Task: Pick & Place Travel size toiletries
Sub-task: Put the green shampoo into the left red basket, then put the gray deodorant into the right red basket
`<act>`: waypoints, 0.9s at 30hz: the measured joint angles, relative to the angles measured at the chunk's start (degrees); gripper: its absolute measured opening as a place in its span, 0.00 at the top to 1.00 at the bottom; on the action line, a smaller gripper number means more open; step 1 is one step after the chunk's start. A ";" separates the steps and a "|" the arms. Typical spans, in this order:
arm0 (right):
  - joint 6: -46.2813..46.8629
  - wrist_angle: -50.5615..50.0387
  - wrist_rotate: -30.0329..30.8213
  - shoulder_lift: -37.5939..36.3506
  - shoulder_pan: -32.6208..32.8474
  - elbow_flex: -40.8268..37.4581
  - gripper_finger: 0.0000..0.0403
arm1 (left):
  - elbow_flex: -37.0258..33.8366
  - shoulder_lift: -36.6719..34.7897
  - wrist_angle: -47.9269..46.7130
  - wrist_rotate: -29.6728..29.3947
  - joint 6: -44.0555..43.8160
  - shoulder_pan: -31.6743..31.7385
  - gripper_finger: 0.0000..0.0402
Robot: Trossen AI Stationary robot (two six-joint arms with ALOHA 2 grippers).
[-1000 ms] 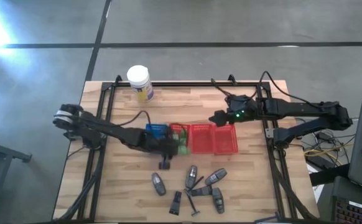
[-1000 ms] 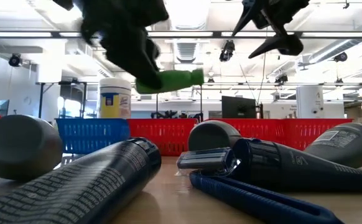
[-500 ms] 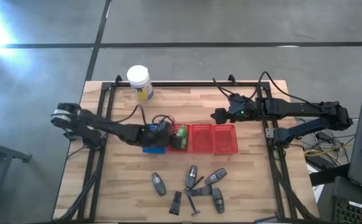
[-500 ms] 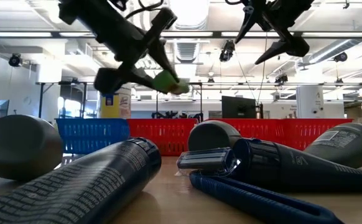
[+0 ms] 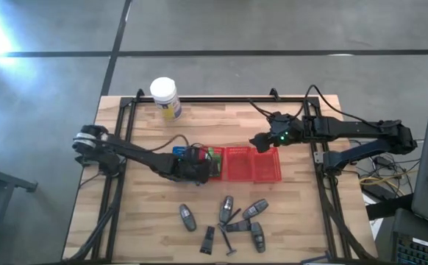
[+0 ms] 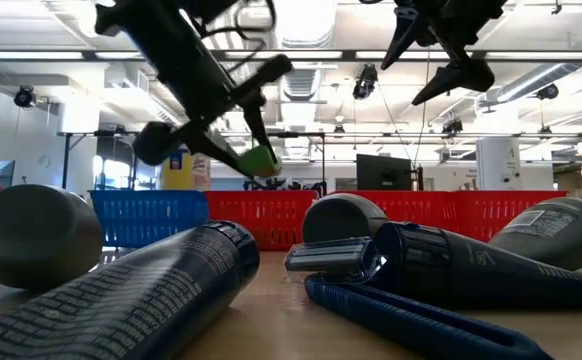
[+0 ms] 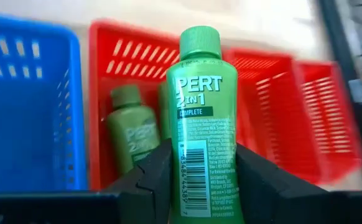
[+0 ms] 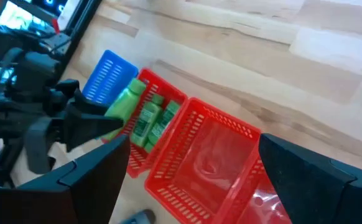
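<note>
My left gripper hangs over the leftmost red basket, shut on a bright green bottle, also seen in the low view. Two more green bottles lie inside that basket. My right gripper hovers open above the far side of the red baskets, holding nothing. Grey tubes and thin black pieces lie on the table's near part. My left gripper pinches the green bottle's lower body between its two fingers, one on each side. The fingers slant downward from the table's left. The bottle sticks out past the fingertips with its cap leading, lifted clear above the basket.
A blue basket stands to the left of three red baskets set in a row at mid-table. A big white jar stands at the far left. The loose tubes and pieces crowd the near middle of the wooden table.
My left gripper has rolled about a quarter turn and sunk a little over the leftmost red basket. The green bottle has turned with it, from lying sideways to pointing its cap forward and down.
</note>
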 joint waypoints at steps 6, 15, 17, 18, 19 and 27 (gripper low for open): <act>-4.05 -0.15 -0.17 -0.62 0.00 0.00 0.17 | 7.38 6.18 -5.94 0.49 -3.04 0.00 0.65; -8.02 -0.84 -0.22 -1.55 -0.02 -0.02 0.19 | 14.56 9.29 -13.72 0.17 -0.29 0.28 0.48; -8.46 -0.98 -0.19 -1.55 -0.02 -0.02 0.19 | 14.35 9.27 -14.78 0.25 -1.05 0.28 0.45; -8.60 -1.01 -0.19 -1.53 -0.02 -0.02 0.19 | 14.30 9.19 -14.81 0.26 -1.45 0.28 0.44; -8.64 -1.09 -0.17 -1.51 -0.02 -0.02 0.18 | 14.24 9.10 -14.70 0.35 -1.51 0.28 0.43; -10.61 -1.11 -0.20 -1.40 -0.06 -0.04 0.12 | 14.39 4.76 -14.74 8.55 22.85 -0.78 0.42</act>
